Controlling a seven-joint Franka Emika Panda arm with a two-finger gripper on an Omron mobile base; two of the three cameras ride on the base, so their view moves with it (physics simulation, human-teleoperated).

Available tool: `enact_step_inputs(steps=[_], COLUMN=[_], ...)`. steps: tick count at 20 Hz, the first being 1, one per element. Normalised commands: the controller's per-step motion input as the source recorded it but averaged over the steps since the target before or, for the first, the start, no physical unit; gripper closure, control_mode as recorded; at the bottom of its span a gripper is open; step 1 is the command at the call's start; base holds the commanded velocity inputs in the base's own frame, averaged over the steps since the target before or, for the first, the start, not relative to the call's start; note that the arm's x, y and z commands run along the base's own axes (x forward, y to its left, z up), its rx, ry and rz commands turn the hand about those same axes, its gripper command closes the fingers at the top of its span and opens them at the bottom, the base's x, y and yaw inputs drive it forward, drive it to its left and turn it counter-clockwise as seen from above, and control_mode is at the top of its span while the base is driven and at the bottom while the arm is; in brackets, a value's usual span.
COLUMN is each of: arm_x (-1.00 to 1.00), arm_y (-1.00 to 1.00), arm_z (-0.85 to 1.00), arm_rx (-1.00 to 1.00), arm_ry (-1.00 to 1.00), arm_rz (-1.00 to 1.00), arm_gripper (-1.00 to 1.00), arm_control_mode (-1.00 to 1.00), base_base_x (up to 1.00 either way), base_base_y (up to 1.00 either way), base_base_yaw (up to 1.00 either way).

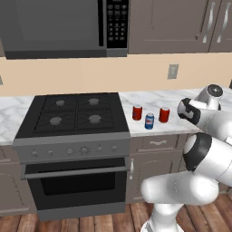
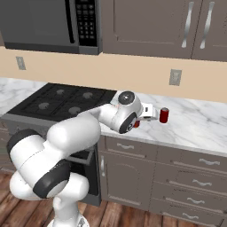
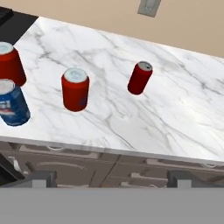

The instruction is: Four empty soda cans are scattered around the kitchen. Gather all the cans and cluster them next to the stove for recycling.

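Note:
Several soda cans stand upright on the marble counter right of the stove (image 1: 74, 113). Nearest the stove is a red can (image 1: 137, 112) (image 3: 8, 63). A blue can (image 1: 149, 121) (image 3: 13, 103) stands just in front of it, and a second red can (image 1: 164, 114) (image 3: 75, 89) just to the right. Another red can (image 3: 140, 78) (image 2: 164, 115) stands apart, farther right. My gripper (image 3: 111, 178) hovers open and empty over the counter's front edge, short of the cans. Its fingertips (image 3: 41, 178) frame the cabinet fronts below the counter.
A microwave (image 1: 59, 27) hangs above the stove, with dark wall cabinets (image 2: 177, 26) to its right. A wall outlet (image 3: 149, 6) sits behind the counter. Bare marble (image 3: 188, 109) stretches right of the cans. Drawers (image 2: 195, 177) run below the counter.

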Motion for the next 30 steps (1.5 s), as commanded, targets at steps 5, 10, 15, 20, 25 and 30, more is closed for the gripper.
enact_step_inputs(steps=[5,10,15,20,25,30], arm_x=[0.20,0.05,0.19,0.27,0.26,0.23], arm_y=[-0.09,-0.10,-0.07,-0.03,-0.07,-0.13], arm_z=[0.00,0.00,0.00,0.00,0.00,0.00], arm_rx=[0.01,0.00,0.00,0.00,0.00,0.00], arm_ry=[0.00,0.00,0.00,0.00,0.00,0.00], arm_rz=[0.00,0.00,0.00,0.00,0.00,0.00], arm_gripper=[-1.00,-1.00,-1.00,-1.00,-1.00,-1.00], arm_control_mode=[-1.00,-1.00,-1.00,-1.00,-1.00,-1.00], base_base_x=[0.00,0.00,0.00,0.00,0.00,0.00], base_base_y=[0.00,0.00,0.00,0.00,0.00,0.00], base_base_yaw=[0.00,0.00,0.00,0.00,0.00,0.00])
